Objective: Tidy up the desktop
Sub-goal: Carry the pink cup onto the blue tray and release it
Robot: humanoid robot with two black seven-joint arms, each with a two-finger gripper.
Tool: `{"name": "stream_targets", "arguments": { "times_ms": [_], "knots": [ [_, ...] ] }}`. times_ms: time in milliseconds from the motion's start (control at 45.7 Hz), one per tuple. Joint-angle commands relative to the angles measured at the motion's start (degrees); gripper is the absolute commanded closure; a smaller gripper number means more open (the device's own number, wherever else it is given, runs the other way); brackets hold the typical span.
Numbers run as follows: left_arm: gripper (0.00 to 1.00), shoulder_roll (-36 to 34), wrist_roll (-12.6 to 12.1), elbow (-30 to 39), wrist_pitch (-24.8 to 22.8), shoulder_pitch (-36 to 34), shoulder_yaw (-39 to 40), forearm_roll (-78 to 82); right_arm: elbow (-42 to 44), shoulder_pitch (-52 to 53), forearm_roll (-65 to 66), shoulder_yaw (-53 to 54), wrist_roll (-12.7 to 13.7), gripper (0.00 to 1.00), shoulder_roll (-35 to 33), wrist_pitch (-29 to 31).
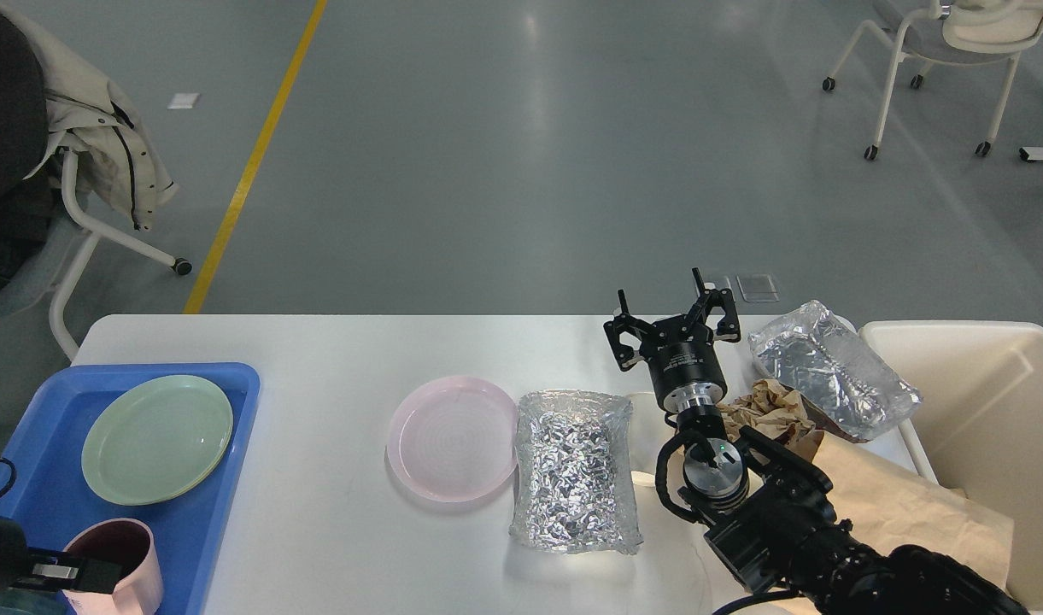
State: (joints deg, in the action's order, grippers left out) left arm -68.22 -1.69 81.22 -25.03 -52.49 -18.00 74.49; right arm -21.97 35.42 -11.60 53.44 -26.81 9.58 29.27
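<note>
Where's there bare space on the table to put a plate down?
The desktop is bare between the blue tray and the pink plate, and along the far edge behind that plate. The right side is crowded: foil trays, brown paper, right gripper.

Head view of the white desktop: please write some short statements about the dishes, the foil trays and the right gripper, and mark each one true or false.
1. The green plate lies in the blue tray. True.
2. The pink plate lies in the blue tray. False: it rests on the bare desktop, left of a foil tray.
3. The right gripper is shut on a foil tray. False: it is open and holds nothing.
4. A second foil tray lies beside the cream bin. True.
5. The cup stands on the green plate. False: it stands in the blue tray, nearer than the plate.
</note>
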Motion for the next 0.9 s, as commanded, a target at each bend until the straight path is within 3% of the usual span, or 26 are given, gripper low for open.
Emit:
{"name": "stream_targets", "arguments": {
  "times_ms": [0, 44, 526, 635, 876],
  "knots": [
    [0.77, -0.07, 0.1, -0.09, 0.25, 0.81, -0.01, 0.04, 0.0, 0.0, 0.0, 0.0, 0.0, 0.0, 0.0, 0.0],
    [0.65, -0.07, 0.19, -0.01, 0.25, 0.73, 0.07, 0.04, 0.0, 0.0, 0.0, 0.0, 0.0, 0.0, 0.0, 0.0],
    [0.2, -1.82, 5.81, 0.79, -2.12, -1.12, 2.09, -0.93, 0.0, 0.0, 0.0, 0.0, 0.0, 0.0, 0.0, 0.0],
    [0.17, -4.98, 7.22, 2.01, -8.79, -3.49, 6.74, -1.54, 0.0, 0.0, 0.0, 0.0, 0.0, 0.0, 0.0, 0.0],
    [0.16, -9.82, 6.08, 2.63, -29.97, -13.32, 27.91, -9.53, 0.0, 0.0, 0.0, 0.0, 0.0, 0.0, 0.0, 0.0]
  ]
}}
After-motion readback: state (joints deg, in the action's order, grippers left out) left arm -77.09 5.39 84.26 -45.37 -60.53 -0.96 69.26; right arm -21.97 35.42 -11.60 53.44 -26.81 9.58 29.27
